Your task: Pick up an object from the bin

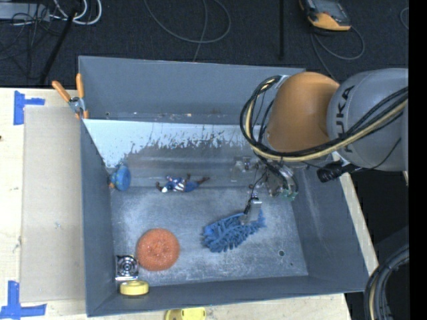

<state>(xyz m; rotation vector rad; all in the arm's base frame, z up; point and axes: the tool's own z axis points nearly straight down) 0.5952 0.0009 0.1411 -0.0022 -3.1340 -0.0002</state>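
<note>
The grey metal bin [93, 199] takes up the middle of the frame, its floor mostly bare and speckled with pale scuffs. The arm [373, 122] comes in from the right edge. Its rounded orange cover [300, 115], ringed by looped cables, hangs over the bin's upper right part and hides the back wall and floor beneath it.

Below the cover, the gripper [253, 209] is a narrow dark and metallic cluster pointing down into the right centre of the bin. Its tip sits at the upper right end of a blue bristly, brush-like thing [230, 233], which lies slantwise on the floor. The tip is too small and crowded to make out, so I cannot tell whether the gripper is spread, closed or gripping the blue piece.

A round orange scrubbing pad [158, 249] lies flat at lower left, well apart from the gripper. A small blue-and-white thing [177, 186] lies near the back wall, its shape hard to read. A blue lump [121, 177] rests against the left wall. In the lower left corner are a small shiny metal thing [126, 266] and, just below it, a yellow piece [133, 287].
</note>
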